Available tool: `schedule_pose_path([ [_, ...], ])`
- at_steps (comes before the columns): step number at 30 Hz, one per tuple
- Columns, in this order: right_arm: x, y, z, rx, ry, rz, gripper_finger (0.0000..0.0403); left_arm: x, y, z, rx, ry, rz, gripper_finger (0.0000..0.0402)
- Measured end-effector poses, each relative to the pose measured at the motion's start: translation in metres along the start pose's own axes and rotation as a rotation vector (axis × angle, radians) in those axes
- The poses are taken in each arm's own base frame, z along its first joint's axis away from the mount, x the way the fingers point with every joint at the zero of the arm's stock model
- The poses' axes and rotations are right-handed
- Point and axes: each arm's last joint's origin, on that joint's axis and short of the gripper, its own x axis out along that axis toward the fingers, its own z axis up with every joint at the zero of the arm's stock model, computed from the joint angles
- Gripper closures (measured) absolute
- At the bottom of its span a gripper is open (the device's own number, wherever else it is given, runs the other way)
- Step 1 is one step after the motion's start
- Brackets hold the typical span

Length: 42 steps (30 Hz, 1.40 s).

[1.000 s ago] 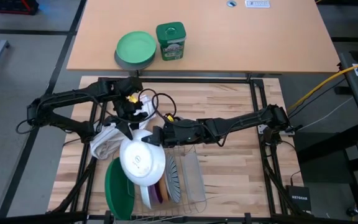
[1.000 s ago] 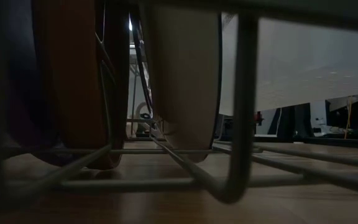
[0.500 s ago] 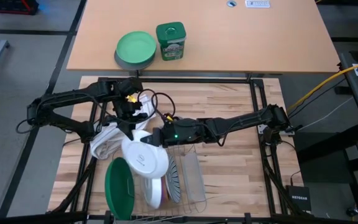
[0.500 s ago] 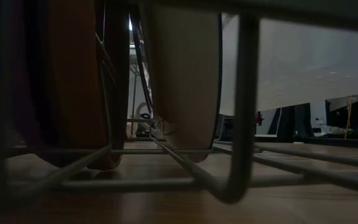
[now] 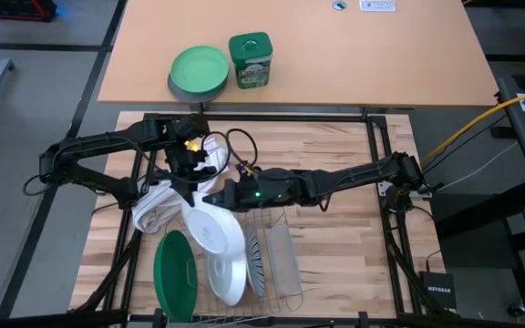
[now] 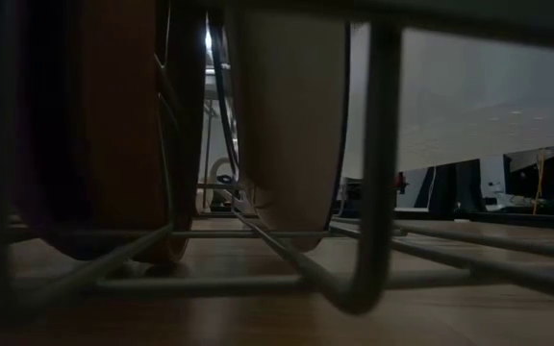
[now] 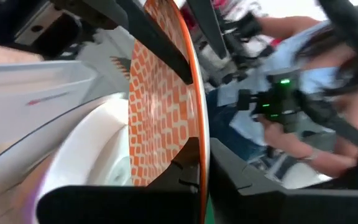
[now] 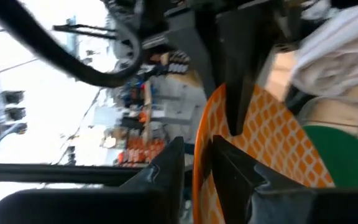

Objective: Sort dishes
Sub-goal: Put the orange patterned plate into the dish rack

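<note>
Now left gripper (image 7: 194,180) clamps orange patterned plate (image 7: 160,106) (rim between fingers).

Plates (image 5: 215,239) stand on edge in the rack (image 5: 285,264) at the table's (image 5: 335,232) near side.

White lettering, seemingly "NETGEAR", marks a small black box (image 5: 438,290) at the table's near-right corner; nothing else reads.

Dim low view; blurred, glary wrist views
</note>
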Motion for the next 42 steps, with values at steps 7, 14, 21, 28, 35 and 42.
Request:
schedule_pose_path([
  [7,-0.001,0.014,-0.001,0.006,0.101,0.155,0.0324,0.000,-0.004,0.001,0.003,-0.035,-0.141,0.0400],
  [14,-0.003,0.020,-0.004,-0.001,0.199,0.235,0.0324,0.002,-0.007,0.001,0.079,-0.047,-0.199,0.0401],
  [21,-0.008,0.026,-0.009,-0.018,0.390,0.296,0.0324,0.017,-0.011,0.001,0.205,-0.017,-0.245,0.0401],
  [28,-0.021,0.040,-0.011,-0.007,0.558,0.349,0.0324,0.032,-0.017,-0.002,0.300,0.011,-0.301,0.0402],
  [35,-0.028,0.044,-0.013,0.080,0.696,0.328,0.0324,0.040,-0.020,-0.003,0.374,0.014,-0.344,0.0401],
  [42,-0.039,0.052,-0.026,0.174,0.827,0.301,0.0324,0.046,-0.023,-0.004,0.396,0.024,-0.370,0.0401],
])
